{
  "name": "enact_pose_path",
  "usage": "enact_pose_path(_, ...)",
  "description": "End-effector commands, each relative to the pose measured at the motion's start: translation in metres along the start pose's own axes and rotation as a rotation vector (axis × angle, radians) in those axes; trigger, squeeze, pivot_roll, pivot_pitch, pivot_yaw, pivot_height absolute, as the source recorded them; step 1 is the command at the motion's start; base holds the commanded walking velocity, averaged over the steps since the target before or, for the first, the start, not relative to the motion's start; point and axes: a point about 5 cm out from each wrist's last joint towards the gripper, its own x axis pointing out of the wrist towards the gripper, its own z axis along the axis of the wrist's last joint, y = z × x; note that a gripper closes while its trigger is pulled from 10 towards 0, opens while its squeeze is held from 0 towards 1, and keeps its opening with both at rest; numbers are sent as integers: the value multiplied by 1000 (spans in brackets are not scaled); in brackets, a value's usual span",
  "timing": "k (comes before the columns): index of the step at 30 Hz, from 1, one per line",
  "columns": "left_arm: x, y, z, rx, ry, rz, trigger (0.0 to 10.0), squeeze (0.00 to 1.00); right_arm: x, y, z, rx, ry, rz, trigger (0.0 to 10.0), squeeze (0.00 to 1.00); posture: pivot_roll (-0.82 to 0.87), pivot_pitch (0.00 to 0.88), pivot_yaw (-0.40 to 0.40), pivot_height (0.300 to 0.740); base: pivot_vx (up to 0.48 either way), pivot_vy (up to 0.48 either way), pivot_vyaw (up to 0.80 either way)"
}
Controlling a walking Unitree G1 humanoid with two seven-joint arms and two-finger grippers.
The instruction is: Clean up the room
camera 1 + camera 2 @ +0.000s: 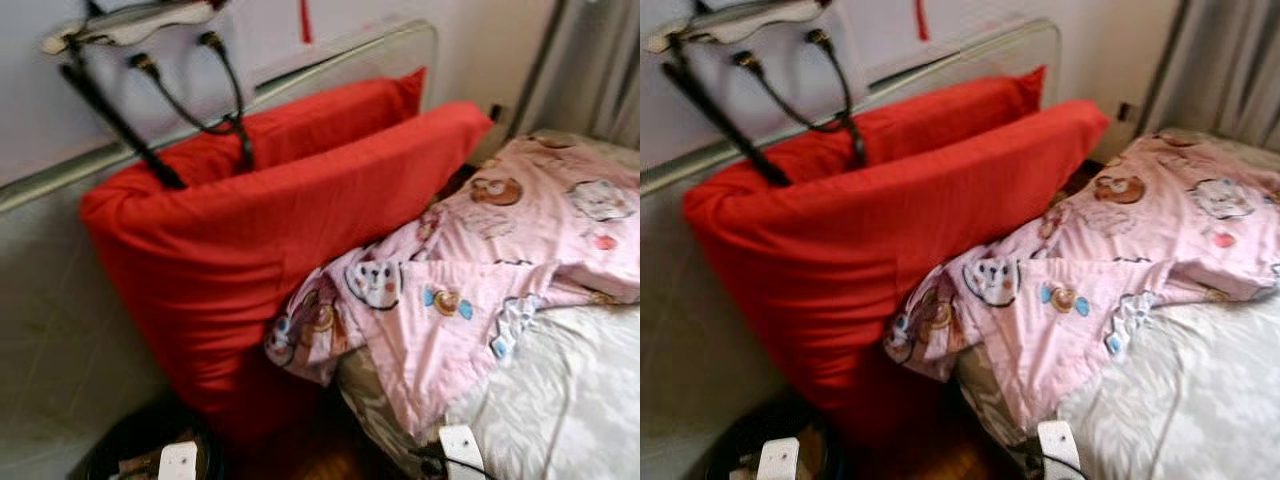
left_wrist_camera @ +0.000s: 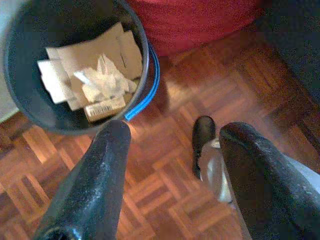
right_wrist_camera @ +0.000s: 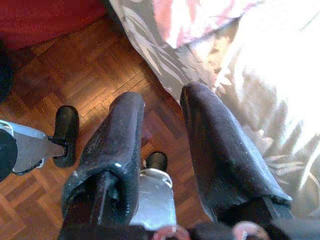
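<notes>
Black fingers of the left gripper (image 2: 172, 150) are held wide apart above the parquet floor (image 2: 165, 200), with nothing between them. A dark waste bin (image 2: 145, 60) with a blue rim is seen at 11 o'clock from the fingertips, holding cardboard scraps (image 2: 90, 52) and crumpled white paper (image 2: 105, 82). The right gripper (image 3: 160, 125) is likewise parted and empty, hung over the floor just beside the bed's edge; the grey patterned bed skirt (image 3: 145, 45) is seen at 12 o'clock. From the head views, a large folded red mattress pad is propped upright against a mattress stood on its side along the wall, with a black-handled bag (image 1: 150, 60) resting at the pad's 11 o'clock. A pink cartoon-print blanket (image 1: 480, 260) is draped across the white mattress (image 1: 570, 400), its corner touching the red pad.
</notes>
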Motion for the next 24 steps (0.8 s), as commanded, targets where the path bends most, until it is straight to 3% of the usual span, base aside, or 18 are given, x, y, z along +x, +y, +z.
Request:
enact_pose_path(1, 0, 2, 0, 4, 6, 1, 10000, 0, 0, 2, -3, 13, 6, -1, 10000, 0, -85, 22, 28, 740, 0, 0, 0)
enact_pose_path(12, 0, 0, 0, 1, 8, -8, 10000, 0, -1, 0, -2, 15, 1, -7, 10000, 0, -94, 18, 18, 740, 0, 0, 0)
enact_pose_path(24, 0, -12, -2, -26, 10, -27, 10000, 0, -2, -12, -1, -30, 5, -20, 10000, 0, -111, 17, -21, 740, 0, 0, 0)
